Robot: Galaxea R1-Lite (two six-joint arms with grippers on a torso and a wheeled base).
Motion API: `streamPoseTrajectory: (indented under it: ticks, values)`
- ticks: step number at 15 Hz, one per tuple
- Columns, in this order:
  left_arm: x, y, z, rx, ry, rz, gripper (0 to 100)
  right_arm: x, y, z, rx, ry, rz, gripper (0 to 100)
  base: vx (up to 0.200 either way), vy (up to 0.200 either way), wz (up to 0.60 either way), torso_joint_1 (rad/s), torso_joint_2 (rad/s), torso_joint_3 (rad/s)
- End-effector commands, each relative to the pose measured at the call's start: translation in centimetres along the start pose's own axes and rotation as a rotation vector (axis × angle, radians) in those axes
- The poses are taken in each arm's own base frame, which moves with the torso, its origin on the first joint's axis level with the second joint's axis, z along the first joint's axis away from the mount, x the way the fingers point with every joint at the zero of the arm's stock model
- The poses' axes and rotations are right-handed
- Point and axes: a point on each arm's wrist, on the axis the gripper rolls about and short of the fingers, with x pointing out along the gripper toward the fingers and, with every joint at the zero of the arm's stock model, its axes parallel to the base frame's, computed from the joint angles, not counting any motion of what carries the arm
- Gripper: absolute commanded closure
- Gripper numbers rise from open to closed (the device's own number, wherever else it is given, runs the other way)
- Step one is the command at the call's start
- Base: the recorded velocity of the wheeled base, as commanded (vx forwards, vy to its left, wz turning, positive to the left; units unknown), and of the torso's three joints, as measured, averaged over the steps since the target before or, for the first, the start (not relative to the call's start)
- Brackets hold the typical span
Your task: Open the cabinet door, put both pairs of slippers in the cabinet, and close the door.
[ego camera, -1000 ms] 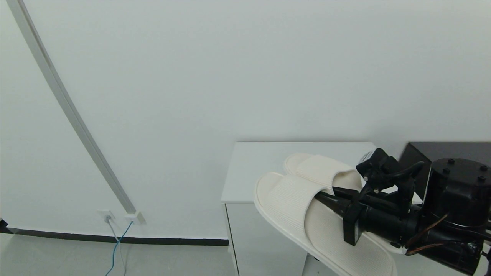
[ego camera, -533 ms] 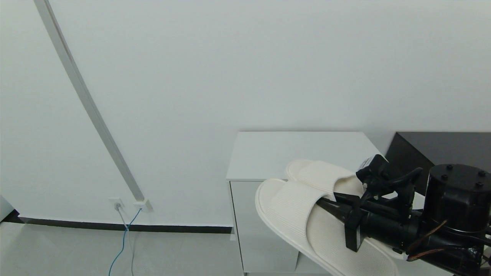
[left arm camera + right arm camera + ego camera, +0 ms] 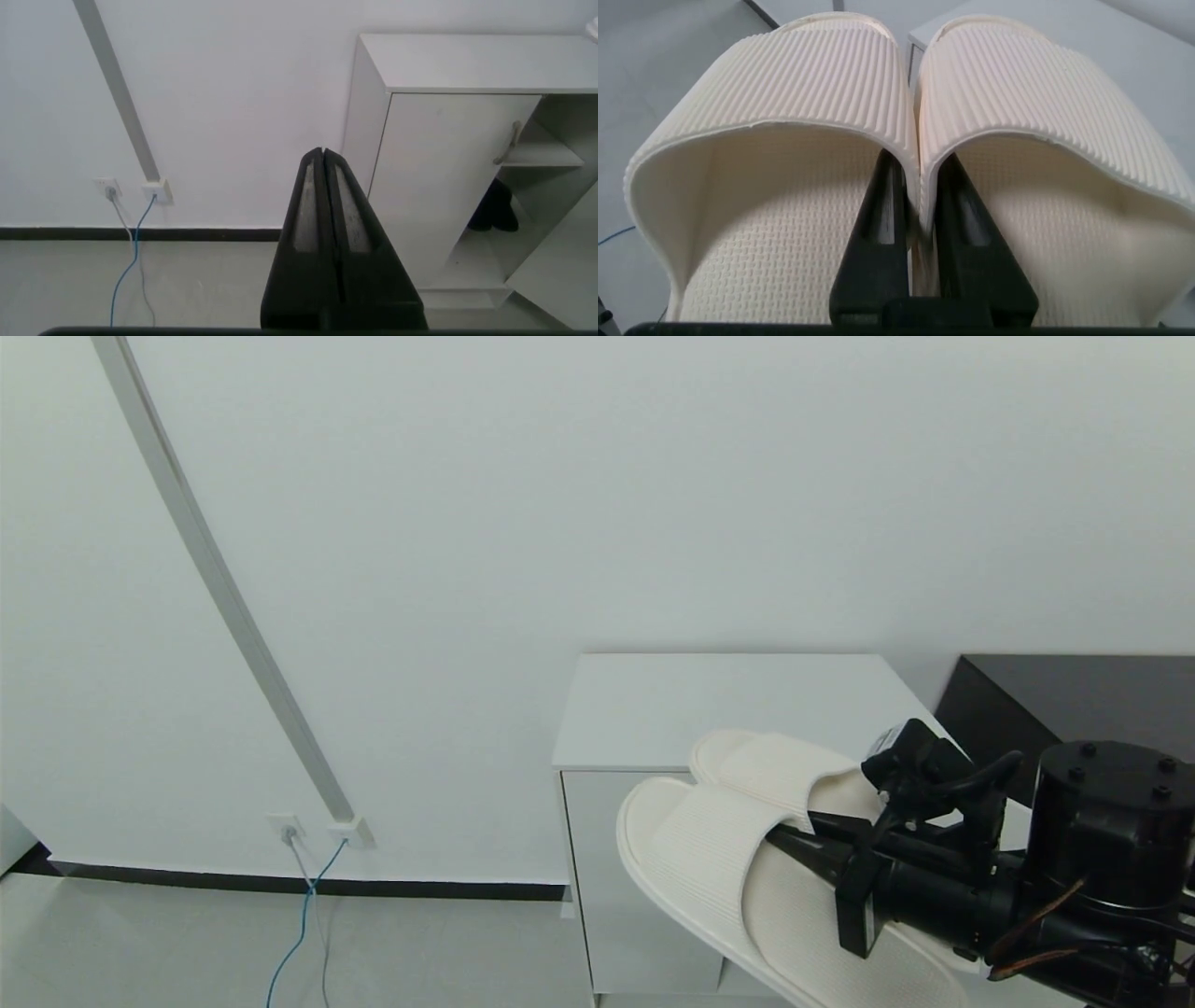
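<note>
Slippers (image 3: 728, 840), two, pinched between right gripper (image 3: 920, 187) fingers (image 3: 889, 201), cabinet (image 3: 728, 700), one, door (image 3: 448, 177) open

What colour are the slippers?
The slippers are cream-white with ribbed straps, clearest in the right wrist view.

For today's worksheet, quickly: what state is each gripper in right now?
Left gripper: shut, empty.
Right gripper: shut on the pair of slippers.
</note>
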Motion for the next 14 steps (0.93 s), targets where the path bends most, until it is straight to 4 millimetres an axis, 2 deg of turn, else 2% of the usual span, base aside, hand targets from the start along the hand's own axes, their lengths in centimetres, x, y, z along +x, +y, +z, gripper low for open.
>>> streamPoseTrajectory:
  ticks: [1,5,14]
  values:
    - [0.01,0.0,0.0,0.0,0.002,0.001,100,0.19,0.15,-0.26,-0.001,0.011,0.006,100,0.0,0.0,0.0,0.0,0.0,0.0]
    - [0.01,0.0,0.0,0.0,0.002,0.001,100,0.14,0.25,-0.41,-0.001,0.017,0.011,100,0.0,0.0,0.0,0.0,0.0,0.0]
    - [0.01,0.0,0.0,-0.002,0.002,0.001,100,0.12,0.26,-0.45,-0.001,0.019,0.011,100,0.0,-0.2,0.0,0.002,0.0,0.004]
